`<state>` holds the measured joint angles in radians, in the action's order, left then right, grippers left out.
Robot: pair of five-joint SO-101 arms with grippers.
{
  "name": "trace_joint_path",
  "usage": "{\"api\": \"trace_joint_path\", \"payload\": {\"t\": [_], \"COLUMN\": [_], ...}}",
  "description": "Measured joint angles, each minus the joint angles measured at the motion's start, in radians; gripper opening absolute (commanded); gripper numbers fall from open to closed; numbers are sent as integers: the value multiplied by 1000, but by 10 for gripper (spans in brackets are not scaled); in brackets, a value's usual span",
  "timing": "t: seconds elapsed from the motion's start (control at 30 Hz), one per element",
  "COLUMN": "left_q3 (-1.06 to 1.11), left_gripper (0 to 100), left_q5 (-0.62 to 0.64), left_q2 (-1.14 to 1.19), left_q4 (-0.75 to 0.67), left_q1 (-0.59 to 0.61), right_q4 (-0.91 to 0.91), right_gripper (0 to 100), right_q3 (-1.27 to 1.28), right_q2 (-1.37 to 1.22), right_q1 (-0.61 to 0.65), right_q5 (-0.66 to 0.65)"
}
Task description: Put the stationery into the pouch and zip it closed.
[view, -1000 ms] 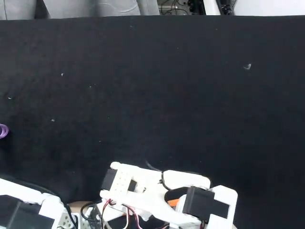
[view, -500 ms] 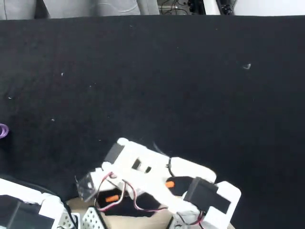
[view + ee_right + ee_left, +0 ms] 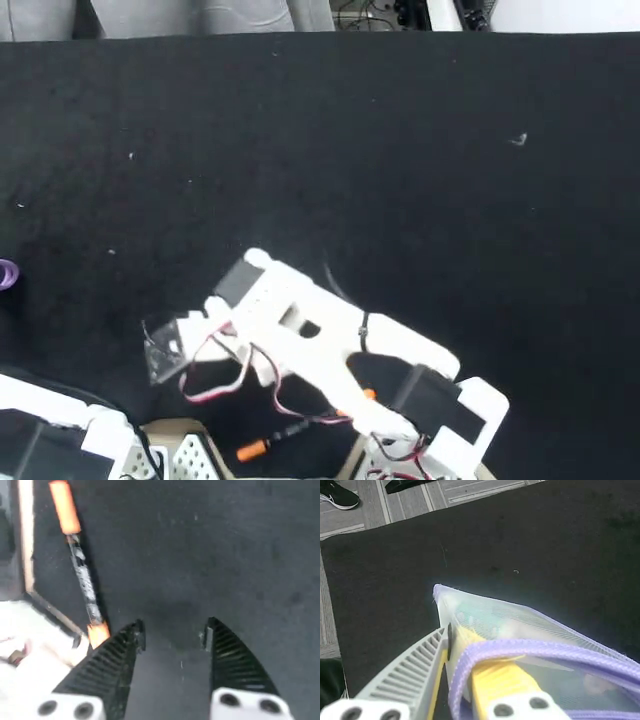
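Observation:
My left gripper [image 3: 454, 632] is shut on a translucent pouch [image 3: 520, 625] with purple zipper trim [image 3: 530, 650], one grey and one yellow finger clamping its edge above the black table. A purple bit of the pouch [image 3: 6, 273] peeks in at the table's left edge. My right gripper [image 3: 172, 632] stands open over the bare mat, nothing between its black fingers. A black pen with orange ends [image 3: 80, 580] lies just beside one finger. From above, that pen [image 3: 270, 440] rests at the table's near edge, below the white right arm [image 3: 300, 325].
The black mat [image 3: 400, 180] stretches wide beyond the arms. The left arm's white base [image 3: 50, 430] sits at the near left corner. A wooden table edge [image 3: 25, 545] runs beside the pen. Floor tiles and a shoe [image 3: 337, 495] lie past the table.
The right arm has swung up and out from the near edge toward the left over the mat. The orange-ended pen now lies uncovered at the near edge.

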<state>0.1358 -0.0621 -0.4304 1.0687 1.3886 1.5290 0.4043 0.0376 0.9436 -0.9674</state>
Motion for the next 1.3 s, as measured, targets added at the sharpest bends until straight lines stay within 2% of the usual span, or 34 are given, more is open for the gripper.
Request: {"api": "trace_joint_path", "payload": {"t": [0.13,0.23,0.37,0.5,0.73,1.3], "left_q3": [0,0,0,0,0,0], "left_gripper": [30,30,30,30,30,30], "left_q5": [0,0,0,0,0,0], "left_q2": [0,0,0,0,0,0], "left_q4": [0,0,0,0,0,0], "left_q1": [0,0,0,0,0,0], "right_q4": [158,198,198,199,199,126], "right_gripper": [201,201,201,201,201,204], "right_q3": [-149,-158,-46,81,176,330], "right_q2": [0,0,0,0,0,0], "right_q1": [2,28,100,226,376,402], "right_q5": [0,0,0,0,0,-29]}}
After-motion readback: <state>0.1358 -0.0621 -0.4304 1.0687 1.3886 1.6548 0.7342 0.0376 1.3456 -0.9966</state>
